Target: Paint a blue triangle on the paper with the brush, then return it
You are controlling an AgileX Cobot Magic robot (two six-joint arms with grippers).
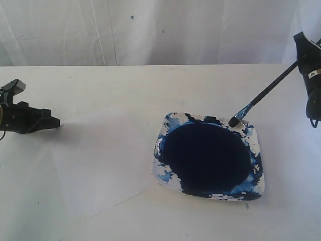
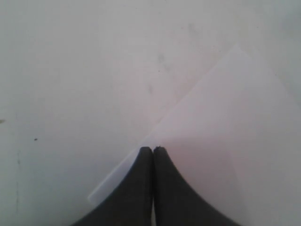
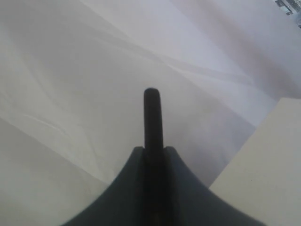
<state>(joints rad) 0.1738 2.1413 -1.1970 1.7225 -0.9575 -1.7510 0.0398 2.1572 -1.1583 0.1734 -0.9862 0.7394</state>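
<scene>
Item, white tabletop [image 1: 125, 90], backed by a hanging white cloth [image 1: 150, 30]. Item, paper [image 1: 100, 160]: thin white sheet lying flat on the left-centre of the tabletop, its edges only faintly distinct from the surface, plain white across its visible face; one corner points toward the left gripper [image 1: 56, 121]. Item, left gripper: low over the tabletop at the left edge, its fingers [image 2: 141, 188] pressed together tip to tip with nothing between them, the tips over that paper corner in the left wrist view. Item, paint dish [image 1: 168, 175]: squarish, white rim splashed with blue, standing just right of the paper and filled with a dark navy paint pool [image 1: 208, 158]. Item, brush [image 1: 266, 94]: slim black handle slanting down from the upper right, blue-stained near the tip, the tip at the dish's far rim; whether it touches the rim cannot be told. Item, right gripper [image 1: 301, 57]: raised at the right edge, its fingers [image 3: 131, 188] clenched on the brush handle, whose blunt end protrudes beyond them in the right wrist view.
</scene>
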